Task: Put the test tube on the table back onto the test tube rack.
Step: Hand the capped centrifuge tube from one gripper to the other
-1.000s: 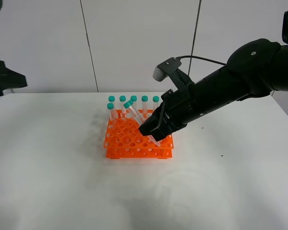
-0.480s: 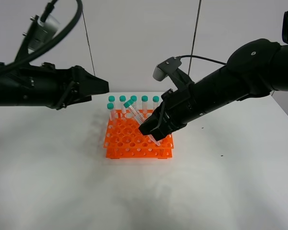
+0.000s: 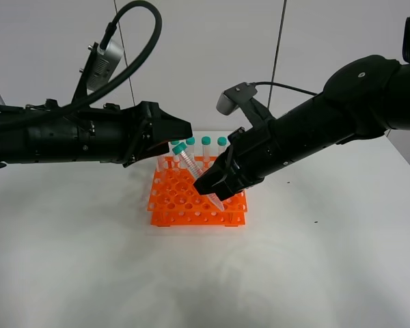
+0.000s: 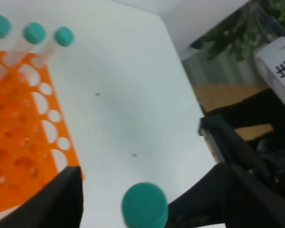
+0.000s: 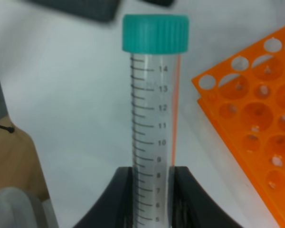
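White wall panels stand behind a plain white worktop (image 3: 89, 266). An orange rack (image 3: 181, 205) sits on it near the middle. More green-capped tubes (image 3: 206, 141) stand upright in the rack's far row.

From the right, a black arm (image 3: 328, 123) reaches down over the rack. The right jaws are closed on the lower part of the tube (image 3: 189, 166) and hold it off the worktop. It is tilted, with its green cap (image 3: 180, 147) up and leaning to the left and its pointed end low over the rack's right front holes. I cannot tell whether the tip has entered a hole. Close up, the clear wall of the tube (image 5: 152, 118) shows printed graduation marks, and the two black fingers (image 5: 126, 190) press it from either side.

From the left, a second black arm (image 3: 61, 140) stretches across above the rack's far left corner. The left jaws are spread wide and hold nothing. Their tips are just above the tilted tube's cap (image 4: 144, 205), which shows in the gap between them.
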`<state>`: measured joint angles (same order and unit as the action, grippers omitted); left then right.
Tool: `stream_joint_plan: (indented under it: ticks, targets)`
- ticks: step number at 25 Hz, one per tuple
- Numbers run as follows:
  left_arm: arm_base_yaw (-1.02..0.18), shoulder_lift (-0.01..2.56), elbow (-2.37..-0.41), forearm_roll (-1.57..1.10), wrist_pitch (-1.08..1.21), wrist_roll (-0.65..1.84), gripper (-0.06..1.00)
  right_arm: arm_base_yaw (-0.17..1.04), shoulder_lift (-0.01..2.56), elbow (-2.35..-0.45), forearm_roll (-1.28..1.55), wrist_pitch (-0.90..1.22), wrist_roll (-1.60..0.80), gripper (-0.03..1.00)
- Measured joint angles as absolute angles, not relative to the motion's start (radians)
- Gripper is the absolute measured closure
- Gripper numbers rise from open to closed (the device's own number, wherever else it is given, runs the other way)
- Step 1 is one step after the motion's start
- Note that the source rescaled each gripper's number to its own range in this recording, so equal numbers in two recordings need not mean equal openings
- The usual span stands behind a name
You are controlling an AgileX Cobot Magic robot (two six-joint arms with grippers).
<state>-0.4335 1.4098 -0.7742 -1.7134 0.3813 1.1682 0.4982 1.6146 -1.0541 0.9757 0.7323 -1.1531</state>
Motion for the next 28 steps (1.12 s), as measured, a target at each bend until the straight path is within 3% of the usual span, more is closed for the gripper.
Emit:
stream_joint_plan:
  ticks: [12,18,24,28]
  targets:
    - [-0.434,1.461,-0.774,-1.727,0.450,1.203,0.08,0.498,1.615,-1.054,0.988,0.732,-1.163,0.93]
    - [-0.434,1.461,-0.774,-1.727,0.449,1.203,0.31,0.498,1.615,-1.054,0.983,0.729,-1.160,0.93]
    - [-0.434,1.461,-0.774,-1.727,0.445,1.203,0.36,0.498,1.615,-1.054,0.978,0.719,-1.137,0.93]
    - [-0.434,1.461,-0.774,-1.727,0.445,1.203,0.50,0.498,1.615,-1.054,0.956,0.720,-1.134,0.93]
